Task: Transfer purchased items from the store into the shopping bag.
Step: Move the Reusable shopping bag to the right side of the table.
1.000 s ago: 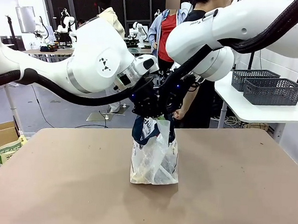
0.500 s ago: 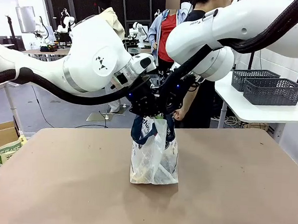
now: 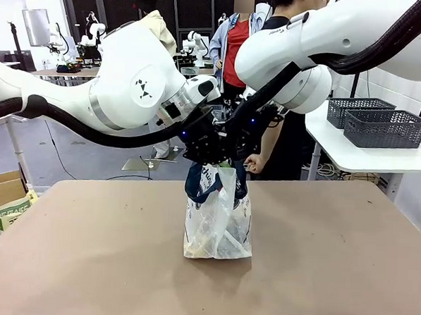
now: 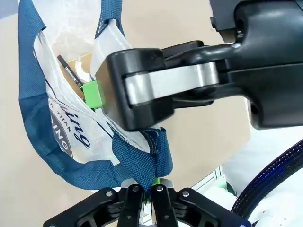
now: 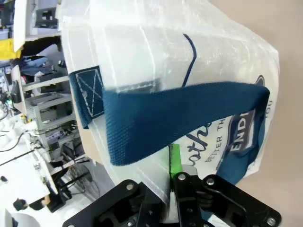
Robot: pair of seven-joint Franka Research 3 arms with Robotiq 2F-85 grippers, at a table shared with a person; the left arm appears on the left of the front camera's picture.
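Navy straps top your clear shopping bag (image 3: 218,221), which stands mid-table (image 3: 332,263) with goods showing dimly through its plastic. Your left gripper (image 4: 144,189) is clamped on one blue handle (image 4: 147,161) at the bag's mouth. Your right gripper (image 5: 173,177) pinches the bag's plastic wall just below the other strap (image 5: 180,116). Both meet above the bag.

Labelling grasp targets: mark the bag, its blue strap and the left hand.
bag (image 3: 221,232): front view, clear plastic side above the table.
blue strap (image 4: 142,163): left wrist view, webbing just above the pinch.
left hand (image 4: 144,191): left wrist view, between the fingertips shut on the strap.
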